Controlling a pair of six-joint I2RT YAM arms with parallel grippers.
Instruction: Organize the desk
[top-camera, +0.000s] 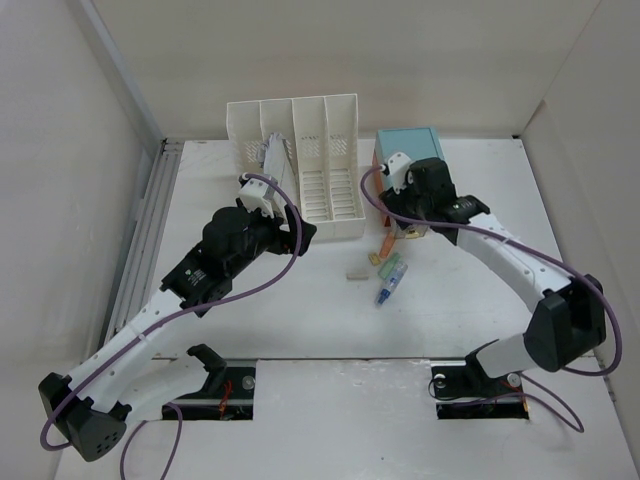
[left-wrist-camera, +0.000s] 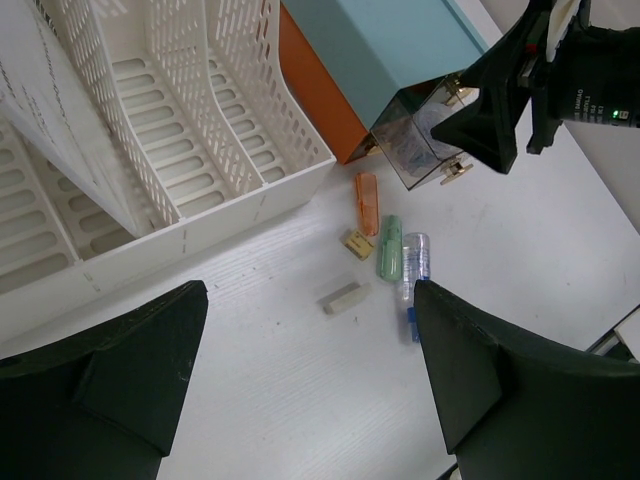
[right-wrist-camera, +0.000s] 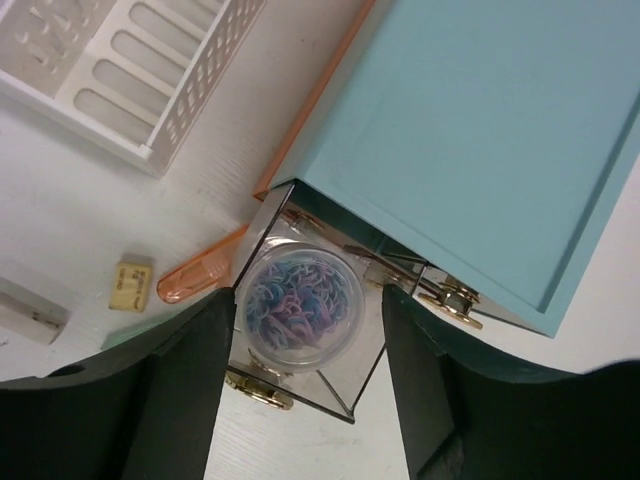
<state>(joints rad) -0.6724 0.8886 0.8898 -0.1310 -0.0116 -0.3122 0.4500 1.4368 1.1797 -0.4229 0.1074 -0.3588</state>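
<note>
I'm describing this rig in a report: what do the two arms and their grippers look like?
Both the left arm and right arm have white links with bulky black joints. A purple cable loops along each. The left gripper and right gripper have broad matte black fingers.

1. Top external: fixed, high above and behind the arm bases, tilted down and forward. Farthest view; covers the whole desk (top-camera: 300, 320). Bases at 6 o'clock, white file rack (top-camera: 300, 150) and teal drawer box (top-camera: 410, 145) near 12 o'clock.
2. Left wrist: mid-range, angled down past the left gripper (left-wrist-camera: 310, 290), fingers at 7 and 5 o'clock. Rack at 11 o'clock, box at 1 o'clock.
3. Right wrist: nearest view, steeply down between the right gripper (right-wrist-camera: 305, 300) fingers onto the box's clear drawer (right-wrist-camera: 310, 385); box fills 1 o'clock.
4. Overlap: all three show the rack's corner, the box and the orange pen (top-camera: 385, 243). Left wrist also catches the right gripper at 2 o'clock.
</note>
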